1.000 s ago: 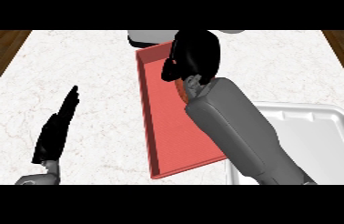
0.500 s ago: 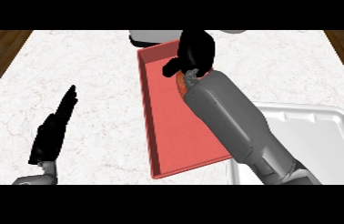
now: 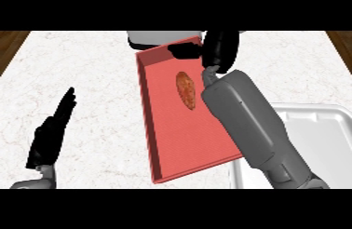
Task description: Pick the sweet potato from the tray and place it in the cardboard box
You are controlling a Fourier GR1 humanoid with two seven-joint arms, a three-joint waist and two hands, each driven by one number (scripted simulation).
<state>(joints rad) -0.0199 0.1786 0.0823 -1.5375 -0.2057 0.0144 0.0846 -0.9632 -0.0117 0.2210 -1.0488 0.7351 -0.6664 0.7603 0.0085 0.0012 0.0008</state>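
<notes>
One sweet potato lies bare in the far half of the red cardboard box, its length running along the box. The right hand hovers just beyond it with fingers curled on nothing, while the left hand is held edge-on and straight-fingered well left of the box. It looks stiff, light and tapered, so I would grip across its thick middle.

Right forearm hides box's right edge.
</notes>
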